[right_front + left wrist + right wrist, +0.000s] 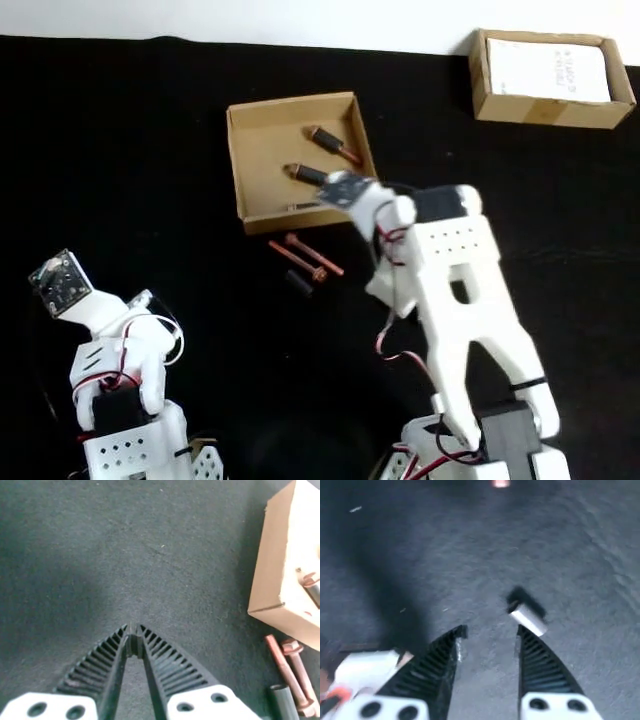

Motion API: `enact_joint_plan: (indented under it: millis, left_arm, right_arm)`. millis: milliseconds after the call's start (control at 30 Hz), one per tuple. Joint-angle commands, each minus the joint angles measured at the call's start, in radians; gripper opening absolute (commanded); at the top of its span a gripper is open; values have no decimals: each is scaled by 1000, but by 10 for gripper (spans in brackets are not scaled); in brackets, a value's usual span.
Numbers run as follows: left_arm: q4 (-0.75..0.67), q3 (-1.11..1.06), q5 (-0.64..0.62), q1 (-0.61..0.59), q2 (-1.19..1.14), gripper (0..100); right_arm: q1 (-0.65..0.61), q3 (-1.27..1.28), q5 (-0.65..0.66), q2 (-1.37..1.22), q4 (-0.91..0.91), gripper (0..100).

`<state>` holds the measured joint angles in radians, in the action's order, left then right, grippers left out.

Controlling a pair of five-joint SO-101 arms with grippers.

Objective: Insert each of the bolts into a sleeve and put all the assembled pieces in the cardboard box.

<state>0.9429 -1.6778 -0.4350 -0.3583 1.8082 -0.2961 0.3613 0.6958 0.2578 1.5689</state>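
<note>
Two assembled pieces (335,144) are sitting in the cardboard box (242,165); two bolts (300,252), two sleeves (297,283) waiting outside (right gripper (491,630) parted, left gripper (134,628) closed).

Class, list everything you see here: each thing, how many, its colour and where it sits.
cloth: one, black, under everything
cardboard box: one, brown, open, mid-table
assembled pieces: two, black and copper, inside the cardboard box
bolts: two, copper, loose beside the cardboard box
sleeves: two, black, one next to the bolts, one apart on the cloth
second box: one, brown, far corner, white sheet inside
left gripper: one, black, shut, above cloth
right gripper: one, black, open, above cloth
</note>
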Motion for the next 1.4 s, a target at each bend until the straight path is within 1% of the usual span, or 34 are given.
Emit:
enact_joint_plan:
  millis: [0,67,167,267,367,500,600,767,967,1067,1167,1300,1367]
  left_arm:
    - [2,-18,-3,19,5,27]
    - [2,-18,-3,19,4,27]
    - [2,-18,-3,19,4,27]
    - [2,-18,-3,18,4,27]
    - [3,-18,-3,16,4,27]
    - [5,-18,-3,16,4,27]
    - [5,-18,-3,15,4,27]
    - [6,-18,-3,15,4,27]
    - [6,-18,5,15,4,27]
    - [15,-18,71,15,2,27]
    - [23,-18,81,15,2,27]
    - [21,-18,83,15,2,27]
    - [21,-18,84,15,2,27]
  right_arm:
    - [91,81,11,48,-76,137]
    - [127,151,58,53,-122,137]
    - [177,254,186,53,-214,137]
    - [219,311,276,45,-332,137]
    - [229,338,359,44,-438,137]
    - [231,341,453,-4,-530,137]
    - [236,329,480,-88,-555,138]
    - [232,288,480,-206,-547,141]
    - [213,280,480,-229,-542,143]
    - [205,203,480,-196,-443,191]
    - [200,74,480,-162,-251,234]
    - [200,-82,471,-136,54,235]
    - [205,-130,427,-122,163,235]
